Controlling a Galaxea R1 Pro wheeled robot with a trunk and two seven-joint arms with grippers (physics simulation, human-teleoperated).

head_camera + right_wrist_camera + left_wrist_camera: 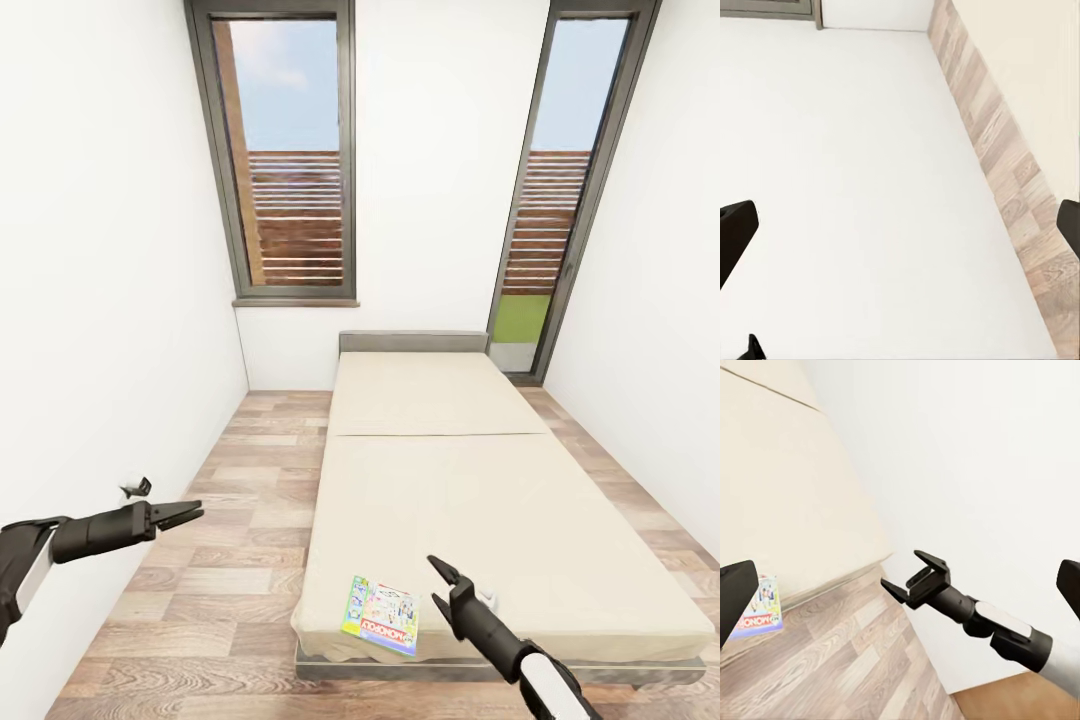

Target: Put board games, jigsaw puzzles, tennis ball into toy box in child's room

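At the far left of the head view, the left gripper [190, 514] hangs over the wooden floor [230, 560] close to the white left wall [110, 300], its two fingers spread wide open with nothing between them. To its right stands the bed [480, 500], a plain beige mattress on a dark grey frame with a low grey headboard [413, 342] against the far wall. One board game [381, 615], a flat printed box with a red band along its near edge, lies flat on the mattress at the near left corner of the bed, just short of the edge. Just to the right of the box, the right gripper [447, 582] is raised above the foot of the mattress, apart from the box and not touching it; its fingers stand somewhat spread and hold nothing. The left wrist view shows the same board game [759, 609] on the bed corner beside the floor, and the right gripper [913, 577] with its fingers parted and empty in front of a white wall. Behind the bed, a window [290, 160] sits at the left of the far wall and a tall glazed door [565, 200] at the right.
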